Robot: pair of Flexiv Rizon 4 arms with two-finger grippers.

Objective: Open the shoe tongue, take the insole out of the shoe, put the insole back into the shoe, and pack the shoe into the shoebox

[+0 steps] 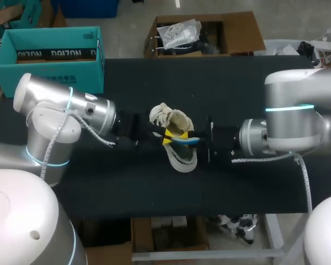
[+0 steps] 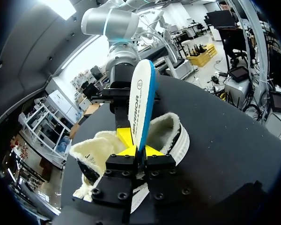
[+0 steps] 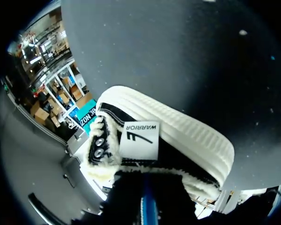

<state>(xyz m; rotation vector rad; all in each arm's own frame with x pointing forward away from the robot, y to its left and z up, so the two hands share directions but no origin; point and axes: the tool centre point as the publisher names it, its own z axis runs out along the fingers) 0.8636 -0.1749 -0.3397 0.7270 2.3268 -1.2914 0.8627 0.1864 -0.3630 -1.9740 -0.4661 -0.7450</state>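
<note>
two arms meeting in the middle of the black table (image 1: 237, 187), with the shoe (image 1: 176, 122) lying between them. it's a white one with a fluffy cream lining and black trim, standing upright on its ribbed white sole with the opening up. the fleecy top part flops out towards the left arm's side.

left gripper (image 2: 139, 151) is clamped on the insole (image 2: 141, 93). in the left wrist view both yellow tips press on it from either side, right at its near end. the insole stands up on edge, white face and bright blue rim, rising out over the shoe's opening, so most of it is outside the shoe. from the head view it runs across from the left gripper towards the right one.

right gripper (image 1: 204, 142) sits just beside the shoe at the far end of the insole, really close to it. honestly can't tell whether it's holding anything; its own wrist view shows the side of the shoe close up, with only dark shapes and a strip of blue down low.

shoebox (image 1: 49, 61) is the teal one at the far left corner of the table, well apart from the shoe, open side up.
</note>
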